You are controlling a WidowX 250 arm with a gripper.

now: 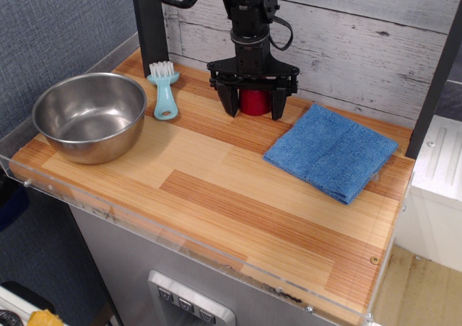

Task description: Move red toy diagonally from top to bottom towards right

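The red toy (254, 102) is a small glossy red dome standing on the wooden table near its back edge, by the white plank wall. My gripper (254, 108) hangs straight down over it, open, with one black finger on each side of the toy and the fingertips (232, 107) close to the table top. The fingers stand apart from the toy's sides. The toy's top is partly hidden by the gripper body.
A folded blue cloth (330, 151) lies to the right of the toy. A light blue brush (164, 90) lies to the left, and a steel bowl (90, 115) stands at the far left. The table (238, 203) has a clear plastic rim along the front.
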